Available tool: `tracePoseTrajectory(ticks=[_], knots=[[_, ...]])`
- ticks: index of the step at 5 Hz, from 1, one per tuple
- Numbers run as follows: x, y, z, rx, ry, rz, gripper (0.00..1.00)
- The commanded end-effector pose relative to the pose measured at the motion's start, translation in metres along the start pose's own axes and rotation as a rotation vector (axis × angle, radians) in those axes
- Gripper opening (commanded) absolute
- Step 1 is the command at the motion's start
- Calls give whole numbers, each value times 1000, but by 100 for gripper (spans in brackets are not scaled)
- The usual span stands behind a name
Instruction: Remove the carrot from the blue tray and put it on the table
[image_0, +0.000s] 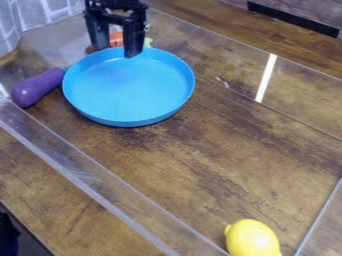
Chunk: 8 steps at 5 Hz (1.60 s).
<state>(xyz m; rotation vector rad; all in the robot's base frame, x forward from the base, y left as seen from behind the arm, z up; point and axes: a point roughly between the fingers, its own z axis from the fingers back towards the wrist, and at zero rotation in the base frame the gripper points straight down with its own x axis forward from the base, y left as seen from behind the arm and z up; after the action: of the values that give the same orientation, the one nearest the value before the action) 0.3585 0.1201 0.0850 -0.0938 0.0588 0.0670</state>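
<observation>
The blue tray (131, 95) sits at the back left of the table (227, 160), and its inside shows nothing in it. The carrot (115, 40) shows as a small orange patch just beyond the tray's far rim, partly hidden by the gripper. My gripper (116, 48) hangs over that spot with its dark fingers (136, 48) spread open on either side of the carrot. Whether the fingers touch the carrot I cannot tell.
A purple eggplant (38, 86) lies against the tray's left side. A yellow lemon (253, 239) rests at the front right edge. Clear acrylic walls (80, 170) run around the wooden tabletop.
</observation>
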Motion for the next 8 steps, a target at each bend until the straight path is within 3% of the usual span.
tracePoseTrajectory(ticks=[1, 2, 4, 5, 6, 8], knots=[[0, 3, 2, 2, -41, 4, 100], [-5, -4, 1, -5, -54, 6, 100], [4, 15, 52, -62, -99, 83, 100], [8, 15, 56, -81, -111, 84, 100], [19, 19, 39, -80, -122, 77, 100], [37, 35, 35, -72, -159, 189, 100]])
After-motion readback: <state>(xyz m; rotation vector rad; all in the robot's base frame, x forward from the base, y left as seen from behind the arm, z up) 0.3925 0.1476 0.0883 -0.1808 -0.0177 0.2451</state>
